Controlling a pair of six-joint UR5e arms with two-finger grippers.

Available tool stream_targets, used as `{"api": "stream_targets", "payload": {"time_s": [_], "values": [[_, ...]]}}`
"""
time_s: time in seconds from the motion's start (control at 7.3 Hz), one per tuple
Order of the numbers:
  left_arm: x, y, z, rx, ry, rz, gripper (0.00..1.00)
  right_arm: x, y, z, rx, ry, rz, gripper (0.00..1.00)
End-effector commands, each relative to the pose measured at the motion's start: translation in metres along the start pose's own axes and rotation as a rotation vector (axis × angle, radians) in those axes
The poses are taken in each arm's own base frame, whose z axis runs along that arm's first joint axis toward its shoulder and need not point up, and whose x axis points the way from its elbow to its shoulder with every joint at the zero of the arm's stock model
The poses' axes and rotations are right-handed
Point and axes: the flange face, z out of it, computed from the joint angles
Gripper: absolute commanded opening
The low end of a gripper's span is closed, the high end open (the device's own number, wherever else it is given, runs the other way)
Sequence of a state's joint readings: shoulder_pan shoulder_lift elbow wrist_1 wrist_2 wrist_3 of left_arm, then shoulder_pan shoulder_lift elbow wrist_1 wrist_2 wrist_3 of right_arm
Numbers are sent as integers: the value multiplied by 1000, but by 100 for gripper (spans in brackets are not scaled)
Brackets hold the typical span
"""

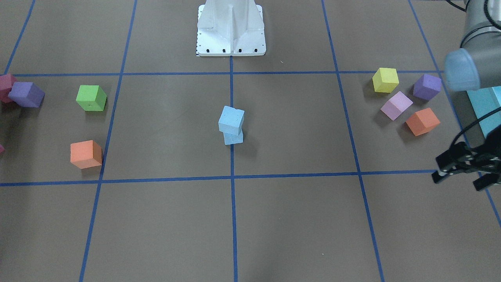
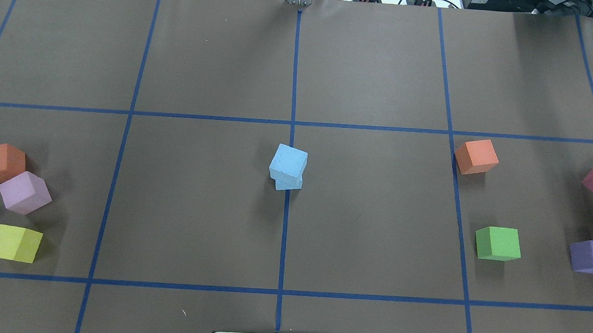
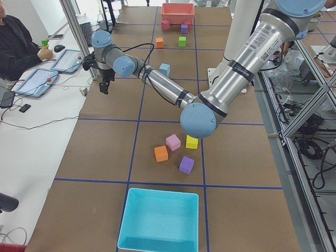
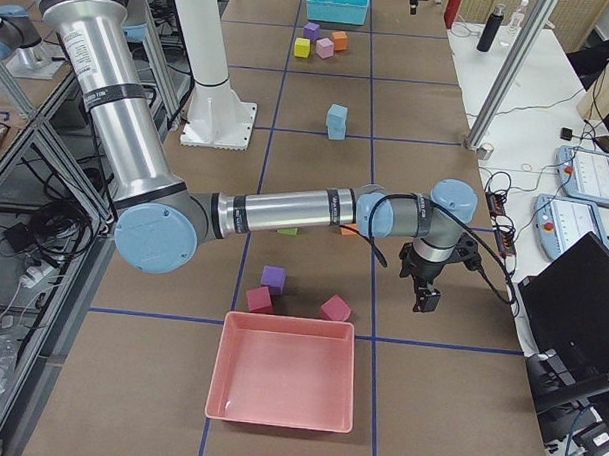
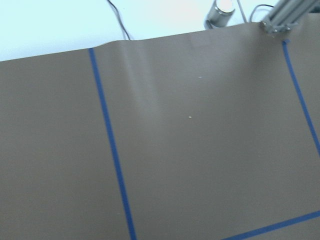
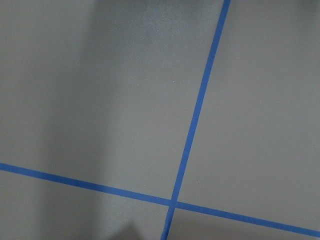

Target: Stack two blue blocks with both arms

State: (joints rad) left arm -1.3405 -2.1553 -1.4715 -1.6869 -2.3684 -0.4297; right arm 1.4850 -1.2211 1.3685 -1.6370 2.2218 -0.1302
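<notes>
Front-facing view: the blue blocks (image 1: 232, 127) sit one atop the other on the bench (image 1: 297, 219) centre line, the top cube twisted and slightly overhanging, while my left fingers (image 1: 446, 166) hang spread and empty far off at the edge. Overhead, same story: the stack stands alone with no arm near it, so I judge the stacking done. From the right-end camera my right fingers (image 4: 423, 295) hover well clear, spread open; next I'd park both arms without brushing that skewed tower.
</notes>
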Motion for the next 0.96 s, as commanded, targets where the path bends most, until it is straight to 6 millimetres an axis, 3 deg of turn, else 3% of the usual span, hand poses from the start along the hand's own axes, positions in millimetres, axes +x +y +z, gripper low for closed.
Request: {"api": "stream_targets", "payload": {"time_s": [0.0,0.14,0.27,0.55,0.82], "values": [[-119,24,-26,2,-23,-44,97,-6,-7,-5,8,1,-3,100],[-176,61,-18,-26,-44,-7,97,-9,-13,-12,17,3,-8,100],[-208,87,-14,-43,-52,13,97,-9,-13,-12,19,1,-9,100],[-239,126,-11,-16,11,8,97,-11,-13,-15,22,2,-12,100],[-245,129,-12,-16,6,-49,97,-13,-14,-17,23,2,-11,100]]}}
